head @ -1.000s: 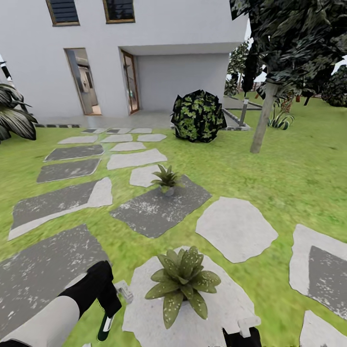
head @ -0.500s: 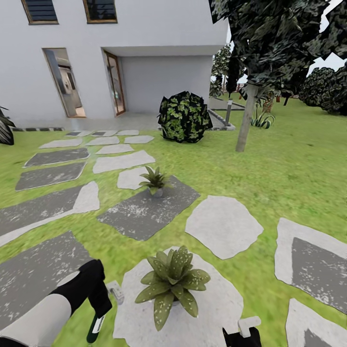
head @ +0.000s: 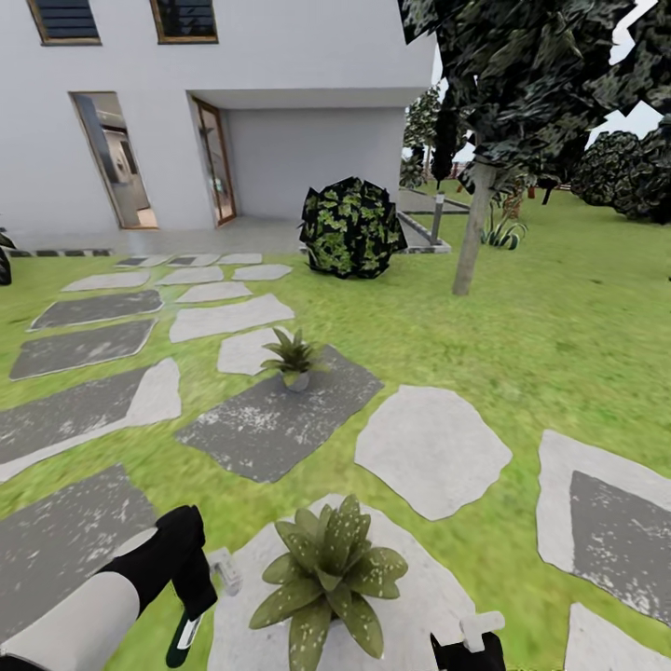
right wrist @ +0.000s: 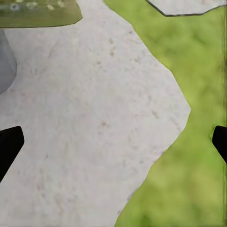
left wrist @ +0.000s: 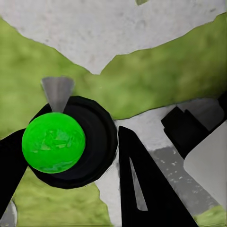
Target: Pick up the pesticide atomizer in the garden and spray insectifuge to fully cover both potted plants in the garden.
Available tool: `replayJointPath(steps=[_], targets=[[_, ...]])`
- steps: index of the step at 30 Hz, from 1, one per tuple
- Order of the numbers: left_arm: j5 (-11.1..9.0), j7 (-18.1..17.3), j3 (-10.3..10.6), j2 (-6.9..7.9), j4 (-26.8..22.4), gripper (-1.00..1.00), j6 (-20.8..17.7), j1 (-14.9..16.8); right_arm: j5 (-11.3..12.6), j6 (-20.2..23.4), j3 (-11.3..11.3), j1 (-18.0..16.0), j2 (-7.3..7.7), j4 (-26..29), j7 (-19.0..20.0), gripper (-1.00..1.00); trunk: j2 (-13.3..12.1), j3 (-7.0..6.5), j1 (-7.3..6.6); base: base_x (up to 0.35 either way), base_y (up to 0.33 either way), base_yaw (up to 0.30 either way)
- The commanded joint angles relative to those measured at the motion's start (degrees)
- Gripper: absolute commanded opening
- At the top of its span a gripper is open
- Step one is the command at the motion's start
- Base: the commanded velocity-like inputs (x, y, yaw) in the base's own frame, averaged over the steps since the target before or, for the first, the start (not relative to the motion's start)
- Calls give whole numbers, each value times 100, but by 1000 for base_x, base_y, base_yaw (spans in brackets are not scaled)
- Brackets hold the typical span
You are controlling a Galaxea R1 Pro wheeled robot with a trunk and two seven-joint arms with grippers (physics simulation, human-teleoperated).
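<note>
The left gripper (head: 200, 596) is clamped around the pesticide atomizer (head: 186, 632), which hangs bottle-down with its pale trigger head (head: 224, 570) pointing toward the nearer potted plant (head: 326, 582); in the left wrist view the bottle's round end shows as a green disc in a dark ring (left wrist: 53, 142) between the black fingers (left wrist: 142, 189). That near plant sits on a pale stepping stone (head: 419, 596) just beside the atomizer, while the second potted plant (head: 292, 354) stands on a dark stone (head: 270, 424) further ahead, with lawn (head: 522, 345) between them. The right gripper (head: 466, 643) hovers low at the edge of the head view; its finger tips sit wide apart over pale stone, so it is open and empty. The step in hand looks to be spraying the near plant. To do it well, the nozzle should be aimed squarely at the rosette's centre rather than past its leaves, and held close enough that the spray reaches every leaf, sweeping a little across the plant. Only then is it worth moving on to the farther pot, keeping the grip firm so the bottle does not twist.
</note>
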State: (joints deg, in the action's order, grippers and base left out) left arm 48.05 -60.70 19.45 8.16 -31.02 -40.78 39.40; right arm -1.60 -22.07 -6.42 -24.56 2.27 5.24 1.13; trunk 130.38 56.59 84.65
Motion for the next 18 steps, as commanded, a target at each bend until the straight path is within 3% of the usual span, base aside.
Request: replayJointPath(steps=[1, 6, 11, 15, 18], targets=[[19, -38, 64, 4, -14, -100, -37, 0, -15, -17, -16, -4, 1, -6, 2, 100, 2, 2, 0, 38, -6, -240], [20, -37, 123, -5, -16, -100, -35, -1, -15, -17, -17, -4, 1, -6, 2, 100, 2, -14, 0, -25, -1, -271], [26, -16, 125, -7, -16, -100, -39, 5, -15, -17, -17, -4, 1, -5, 2, 100, 2, -31, 0, -261, 33, -279], [21, -12, 116, -7, -17, -100, -41, 6, -15, -17, -17, -4, 1, -6, 2, 100, 2, -45, 0, -297, 158, -280], [21, -18, 123, -9, -18, -100, -38, 6, -15, -17, -17, -4, 1, -6, 2, 100, 2, -55, 0, -72, 278, -281]])
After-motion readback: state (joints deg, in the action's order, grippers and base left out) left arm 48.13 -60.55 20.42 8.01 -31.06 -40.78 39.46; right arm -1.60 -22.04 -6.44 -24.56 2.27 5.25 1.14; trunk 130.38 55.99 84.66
